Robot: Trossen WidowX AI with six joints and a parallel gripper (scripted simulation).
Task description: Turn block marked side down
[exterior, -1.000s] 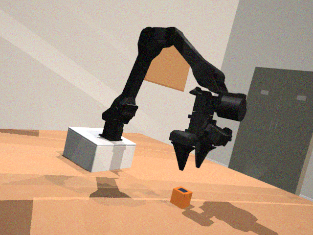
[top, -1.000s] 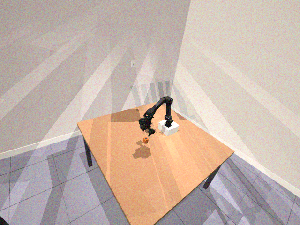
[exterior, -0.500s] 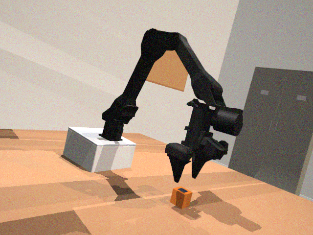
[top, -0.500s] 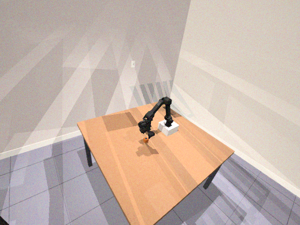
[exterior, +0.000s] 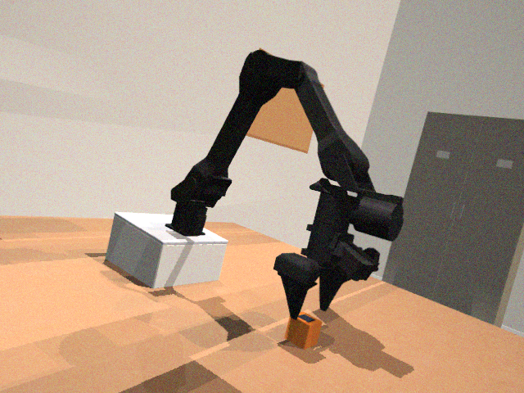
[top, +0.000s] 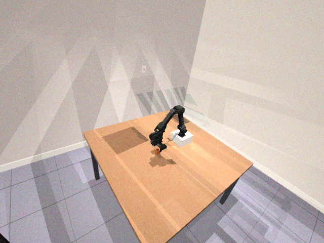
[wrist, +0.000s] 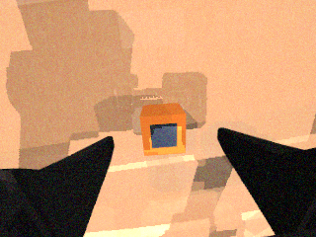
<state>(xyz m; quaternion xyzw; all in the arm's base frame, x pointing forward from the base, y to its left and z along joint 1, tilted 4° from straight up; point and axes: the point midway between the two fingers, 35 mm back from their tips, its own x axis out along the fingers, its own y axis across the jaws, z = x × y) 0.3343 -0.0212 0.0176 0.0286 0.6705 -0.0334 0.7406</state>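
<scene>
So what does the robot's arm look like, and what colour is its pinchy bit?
The arm is all matte black, made of chunky, blocky segments, and stands on a white box base. Its end effector is black too, with two pointed, cone-shaped fingers. No cables or markings show.

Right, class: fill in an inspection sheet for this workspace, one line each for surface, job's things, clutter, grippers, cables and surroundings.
Surface: wooden table, streaked with light and shadow.
Job's things: orange block resting on the table, its blue marked side facing up.
Clutter: nothing seen; only the arm's white base box.
Grippers: gripper open, empty, fingertips just above the block, pointing down.
Cables: nothing seen.
Surroundings: pale walls, tiled floor, grey double-door cabinet.
</scene>
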